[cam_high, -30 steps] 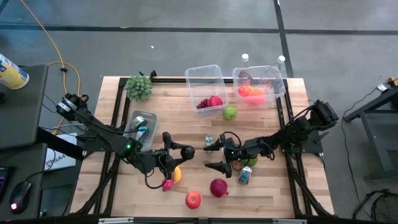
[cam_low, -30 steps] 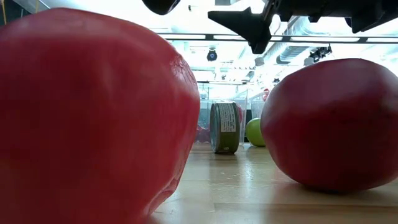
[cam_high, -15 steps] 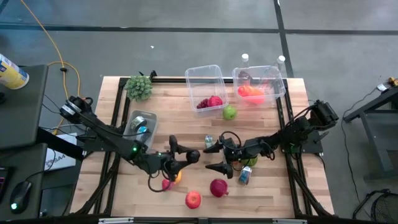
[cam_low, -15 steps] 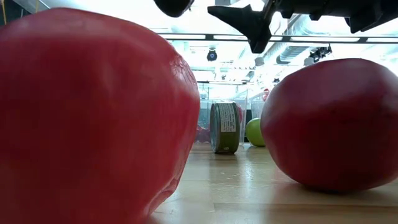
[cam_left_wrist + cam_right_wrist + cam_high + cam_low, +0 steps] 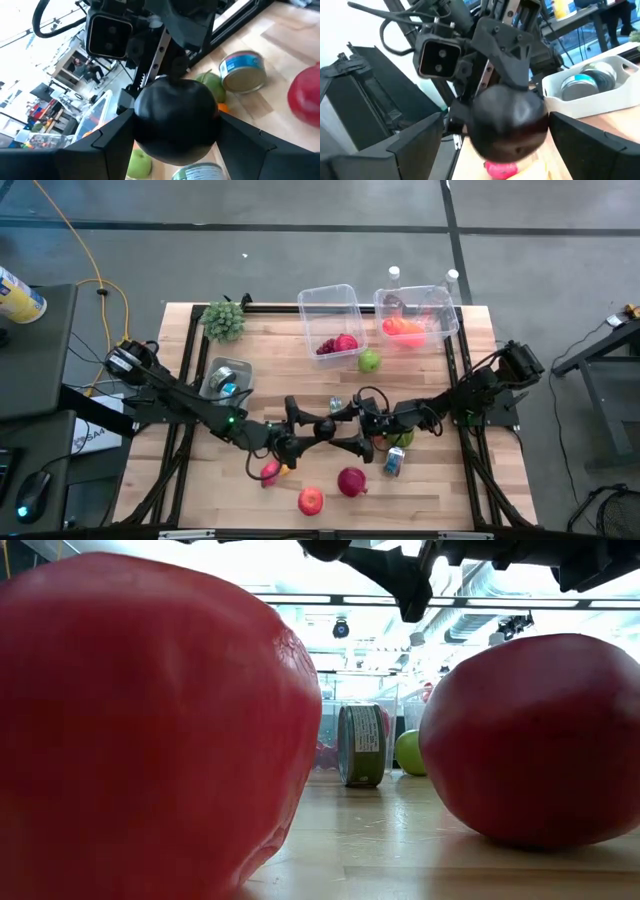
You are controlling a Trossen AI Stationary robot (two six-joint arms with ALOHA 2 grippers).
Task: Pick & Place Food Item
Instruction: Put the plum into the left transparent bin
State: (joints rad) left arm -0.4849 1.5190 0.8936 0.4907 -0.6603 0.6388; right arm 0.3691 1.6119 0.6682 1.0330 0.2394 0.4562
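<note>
Meanwhile, the left pincer (image 5: 322,425) is clamping a dark round fruit (image 5: 176,120), hiding much behind it; the right pincer (image 5: 352,430) is gaping open.

Left claw (image 5: 318,427) meets right claw (image 5: 343,430) above the table (image 5: 440,480) centre.

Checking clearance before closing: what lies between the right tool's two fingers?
A black, round, glossy item, gripped by the left tool, sits between the open right tool's fingers. The right wrist view shows this most plainly.
</note>
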